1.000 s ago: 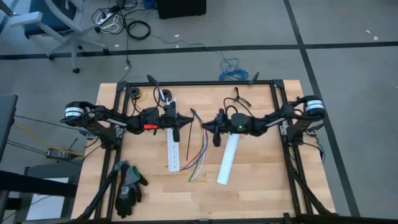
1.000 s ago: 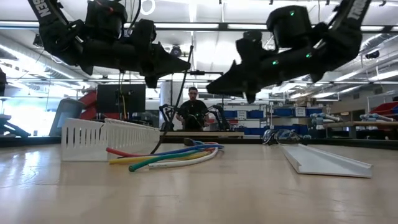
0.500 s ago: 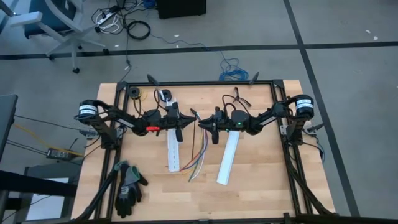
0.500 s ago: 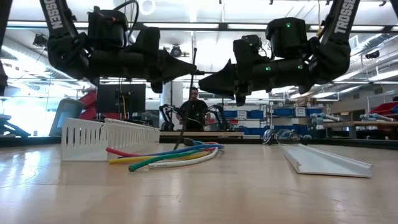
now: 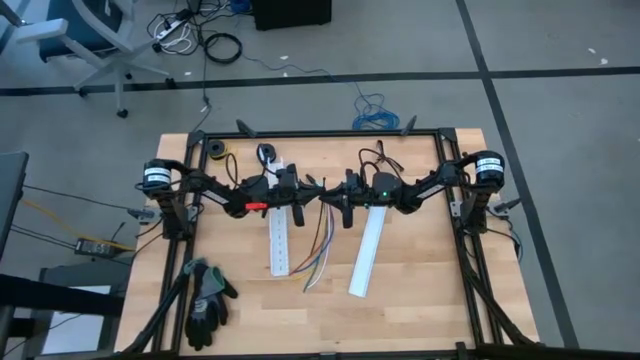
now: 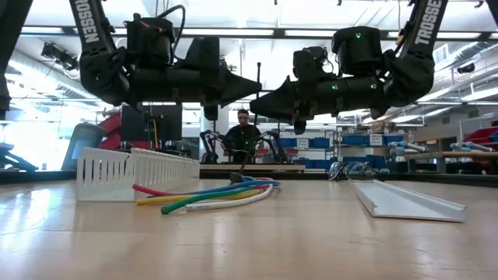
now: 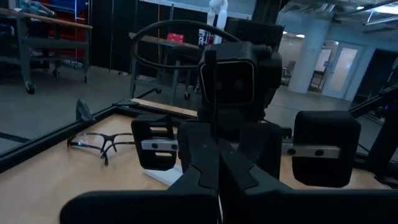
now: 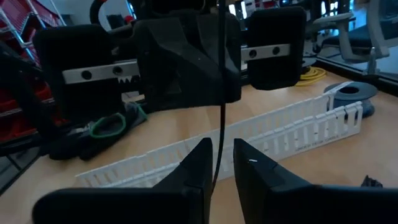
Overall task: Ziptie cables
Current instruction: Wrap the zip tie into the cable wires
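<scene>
**A:** Edges and clearance first. What do we have?

**B:** In the high view we find the table (image 5: 425,295) bare along its lower right. A dark frame (image 5: 330,133) borders its upper edge. A slotted duct (image 5: 280,240) and a flat cover (image 5: 365,255) lie upright in the frame, left and right of centre. A glove (image 5: 205,300) lies at the lower left, well apart from the work.

**A:** And the cables?

**B:** We place the cables (image 5: 318,250) on the wood between duct and cover, fanned out toward the lower centre. In the low view they lie flat (image 6: 210,196), with the grippers' thin dark strip reaching down to them.

**A:** Arm poses?

**B:** Both arms reach level toward the centre, well above the board, and meet nose to nose. The left gripper (image 5: 305,194) has its fingers pressed together on a thin dark strip (image 6: 258,117), which stands upright. The right gripper (image 5: 326,194) faces it, just beside. Its fingers (image 8: 186,177) stand narrowly apart, with the strip running down through the gap.

**A:** Is the right one pinching it?

**B:** We cannot tell.
</scene>
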You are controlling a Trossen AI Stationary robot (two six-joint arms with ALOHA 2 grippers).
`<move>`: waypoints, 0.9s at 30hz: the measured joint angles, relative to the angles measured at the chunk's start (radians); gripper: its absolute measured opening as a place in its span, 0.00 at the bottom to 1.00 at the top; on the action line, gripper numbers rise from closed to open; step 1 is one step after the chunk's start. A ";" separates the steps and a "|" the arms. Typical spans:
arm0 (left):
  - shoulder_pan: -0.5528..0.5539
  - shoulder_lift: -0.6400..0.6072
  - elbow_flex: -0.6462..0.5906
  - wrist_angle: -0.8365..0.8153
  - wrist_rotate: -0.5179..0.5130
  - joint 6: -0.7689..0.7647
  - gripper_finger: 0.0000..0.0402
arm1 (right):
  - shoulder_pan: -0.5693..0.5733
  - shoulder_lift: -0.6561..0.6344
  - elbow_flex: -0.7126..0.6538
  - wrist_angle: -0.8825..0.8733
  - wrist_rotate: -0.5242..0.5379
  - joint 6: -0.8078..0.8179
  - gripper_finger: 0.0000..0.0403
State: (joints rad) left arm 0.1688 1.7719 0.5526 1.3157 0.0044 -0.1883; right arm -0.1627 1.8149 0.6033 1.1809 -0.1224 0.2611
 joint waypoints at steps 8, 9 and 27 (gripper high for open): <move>0.001 0.000 0.000 -0.009 0.001 0.000 0.00 | 0.000 0.000 0.000 -0.004 -0.011 -0.005 0.01; 0.001 0.000 0.000 -0.007 0.001 0.000 0.00 | 0.000 0.000 0.000 -0.004 -0.011 -0.005 0.01; 0.005 0.000 -0.001 0.007 -0.054 -0.049 0.09 | 0.002 0.000 0.000 -0.040 -0.036 0.003 0.00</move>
State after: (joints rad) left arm 0.1741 1.7721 0.5518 1.3228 -0.0492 -0.2371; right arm -0.1612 1.8145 0.6030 1.1404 -0.1589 0.2644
